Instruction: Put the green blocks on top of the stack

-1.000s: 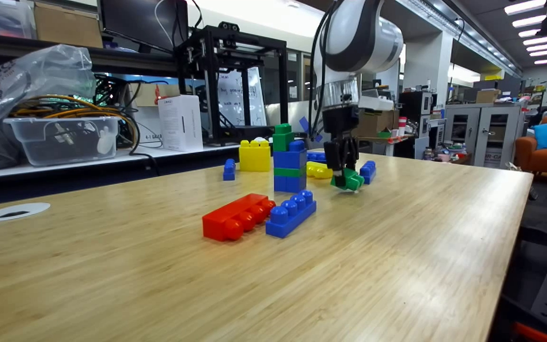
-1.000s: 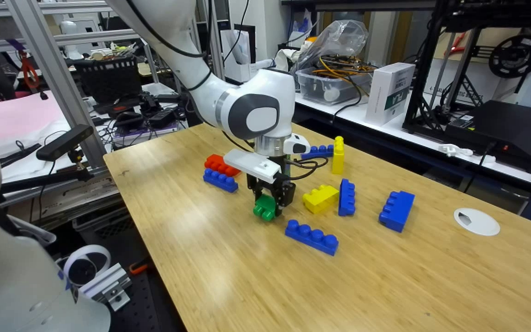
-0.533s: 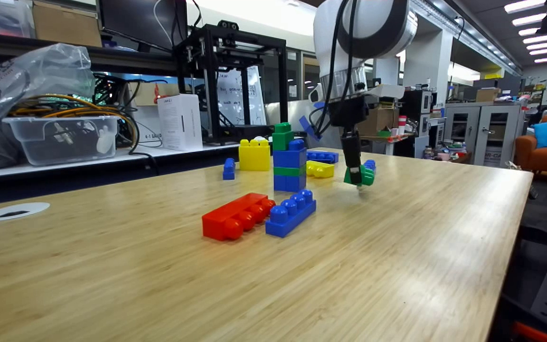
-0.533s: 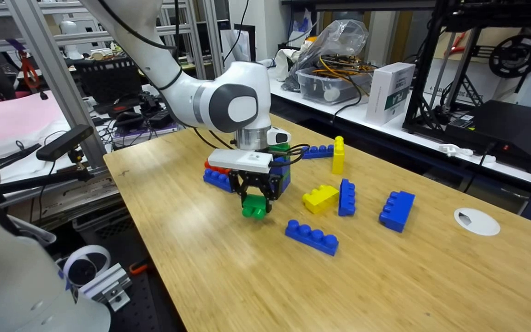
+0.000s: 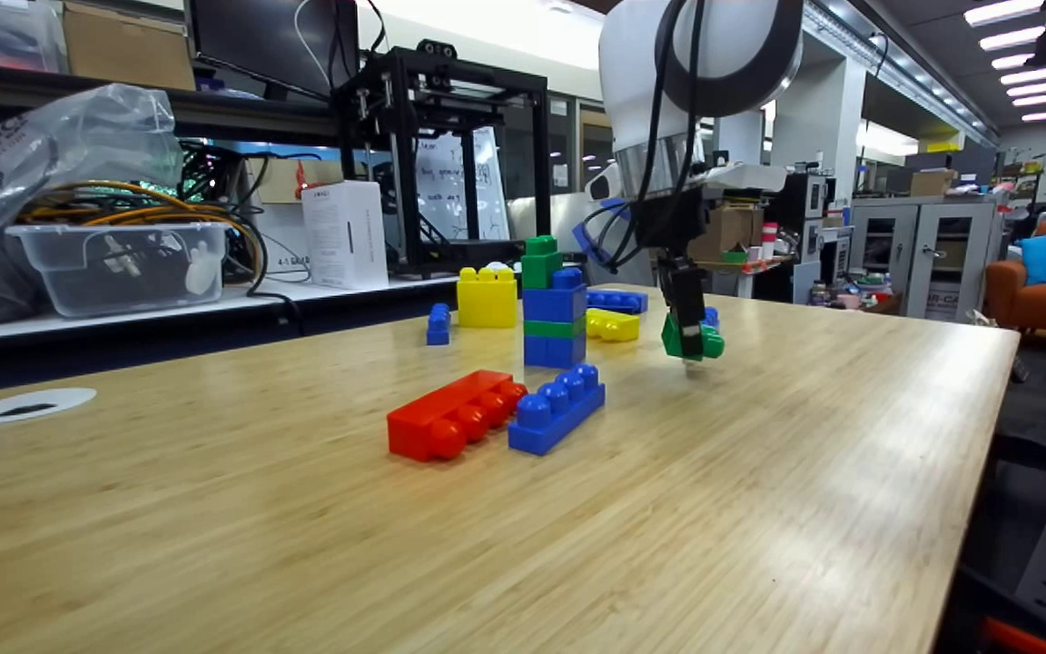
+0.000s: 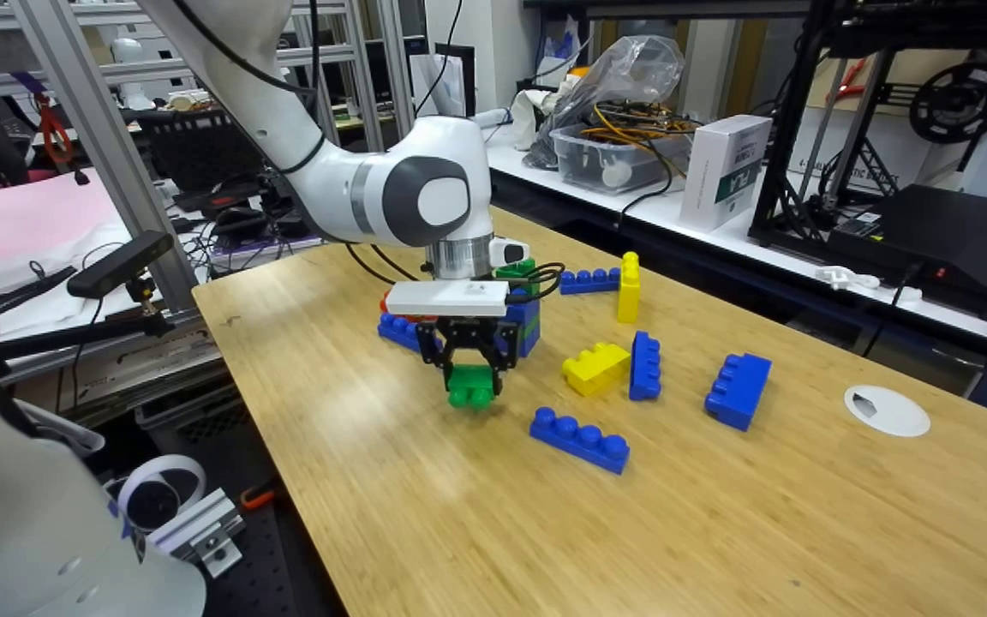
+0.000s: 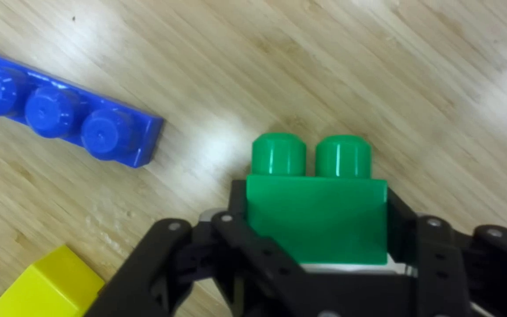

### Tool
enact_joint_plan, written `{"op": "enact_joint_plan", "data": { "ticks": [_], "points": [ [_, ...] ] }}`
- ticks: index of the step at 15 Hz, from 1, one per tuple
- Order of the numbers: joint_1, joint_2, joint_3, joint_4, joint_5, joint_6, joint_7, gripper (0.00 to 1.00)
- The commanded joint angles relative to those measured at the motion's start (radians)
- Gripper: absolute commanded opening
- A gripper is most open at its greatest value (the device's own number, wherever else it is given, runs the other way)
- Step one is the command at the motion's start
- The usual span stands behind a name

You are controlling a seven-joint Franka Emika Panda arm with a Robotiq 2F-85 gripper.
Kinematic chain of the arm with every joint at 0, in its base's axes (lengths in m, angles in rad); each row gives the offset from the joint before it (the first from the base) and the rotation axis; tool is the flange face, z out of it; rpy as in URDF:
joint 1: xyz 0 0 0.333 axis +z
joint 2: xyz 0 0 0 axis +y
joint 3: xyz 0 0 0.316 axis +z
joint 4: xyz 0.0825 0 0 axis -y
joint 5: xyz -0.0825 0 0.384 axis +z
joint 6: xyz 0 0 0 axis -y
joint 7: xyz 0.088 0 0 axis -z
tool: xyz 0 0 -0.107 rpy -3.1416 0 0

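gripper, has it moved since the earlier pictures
Yes: in an exterior view, the gripper has moved right, farther from the upright tower of blue and green plastic bricks.

In an exterior view a red brick lies on its side on the wooden tabletop, its studs facing a blue four-stud brick just beside it; further back a chunky yellow block stands studs up. In an exterior view a yellow brick rests on its side near a narrow blue brick, with a wider blue brick and a flat white disc to their right. Both exterior views show a white shelf bearing a clear bin heaped with cables and a white carton.
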Motion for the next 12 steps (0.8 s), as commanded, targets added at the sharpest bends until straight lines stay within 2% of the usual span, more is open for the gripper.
{"op": "enact_joint_plan", "data": {
  "ticks": [1, 8, 10, 12],
  "points": [
    [-0.003, -0.005, 0.003, -0.019, -0.036, 0.026, -0.029, 0.45],
    [-0.004, -0.007, 0.002, -0.028, -0.07, 0.026, -0.035, 0.45],
    [-0.006, -0.006, 0.006, -0.019, -0.028, 0.008, -0.017, 0.45],
    [-0.013, -0.007, 0.009, -0.012, 0.064, -0.004, 0.022, 0.45]
  ]
}}
